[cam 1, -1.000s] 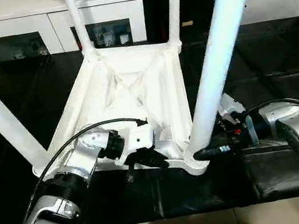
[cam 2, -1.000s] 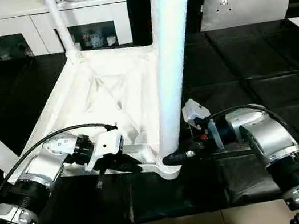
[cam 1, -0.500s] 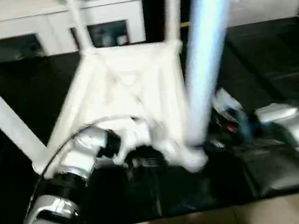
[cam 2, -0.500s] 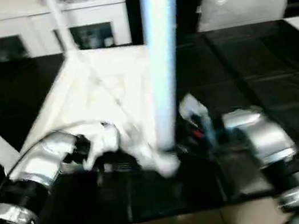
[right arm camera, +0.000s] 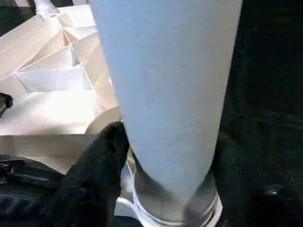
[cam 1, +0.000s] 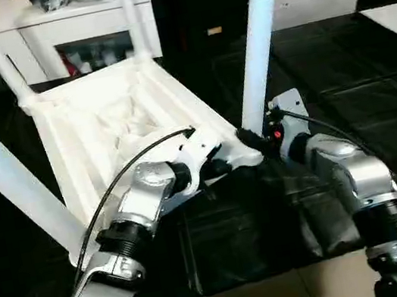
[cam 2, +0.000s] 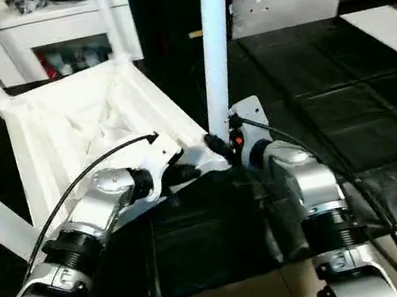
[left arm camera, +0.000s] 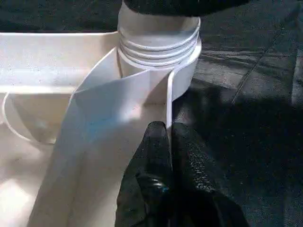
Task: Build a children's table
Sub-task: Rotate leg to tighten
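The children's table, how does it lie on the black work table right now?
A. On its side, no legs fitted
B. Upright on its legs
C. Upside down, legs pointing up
C: the children's table lies with its ribbed underside facing up, and its legs rise from the corner sockets.

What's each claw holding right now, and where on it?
Right claw straddles the near leg just above its socket. Left claw, shut, pinches the tabletop's thin rim.
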